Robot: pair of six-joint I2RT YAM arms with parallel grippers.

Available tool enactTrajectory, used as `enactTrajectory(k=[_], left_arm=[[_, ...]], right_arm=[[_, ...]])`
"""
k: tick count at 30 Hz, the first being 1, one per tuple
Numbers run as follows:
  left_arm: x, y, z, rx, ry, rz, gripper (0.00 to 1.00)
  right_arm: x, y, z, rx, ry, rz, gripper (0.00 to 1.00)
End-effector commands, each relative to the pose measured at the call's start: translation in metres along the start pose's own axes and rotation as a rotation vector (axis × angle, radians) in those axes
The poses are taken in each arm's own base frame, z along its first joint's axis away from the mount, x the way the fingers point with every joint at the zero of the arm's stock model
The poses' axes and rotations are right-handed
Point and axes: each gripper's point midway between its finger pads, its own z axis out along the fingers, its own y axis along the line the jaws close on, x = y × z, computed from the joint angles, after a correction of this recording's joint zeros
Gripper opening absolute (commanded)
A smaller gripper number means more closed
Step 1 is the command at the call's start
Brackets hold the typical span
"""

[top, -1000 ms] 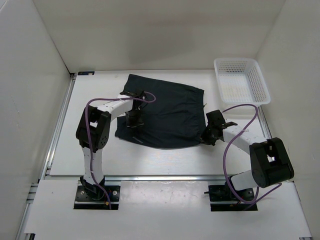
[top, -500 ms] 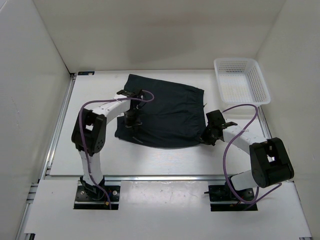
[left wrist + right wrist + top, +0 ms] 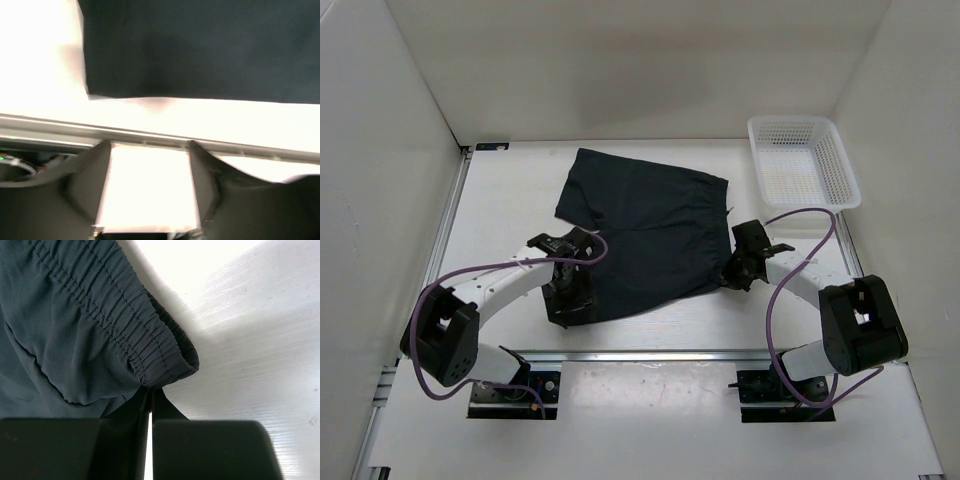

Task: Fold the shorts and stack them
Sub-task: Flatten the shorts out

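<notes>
— Left end effector [image 3: 566, 298] first: how does it stand?
— Its fingers are apart, with only bare white counter [image 3: 500, 200] showing between them. It points down at the near left corner of the shorts [image 3: 650, 225]. The forearm stretches low across the counter, with the elbow out to the left.
— And the right end effector [image 3: 733, 272]?
— Its fingers are pressed together on the corner of the gathered elastic waistband, at the shorts' right edge. That arm is folded, with its elbow near the base.
— The cloth itself?
— Dark navy, soft and matte, spread mostly flat in mid-counter, with ribbed stitching along the waistband. A white plastic mesh basket [image 3: 803, 122] sits well apart in the far right corner.
</notes>
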Motion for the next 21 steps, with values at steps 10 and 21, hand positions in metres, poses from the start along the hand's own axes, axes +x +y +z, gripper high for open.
enactTrajectory(k=[10, 21], left_arm=[[-0.002, 0.006, 0.009, -0.037, -0.056, -0.156, 0.59], [-0.005, 0.005, 0.054, -0.075, -0.042, -0.267, 0.88]], right_arm=[[-0.003, -0.004, -0.008, 0.018, -0.033, -0.044, 0.00], [0.004, -0.007, -0.008, 0.013, -0.011, -0.045, 0.00]])
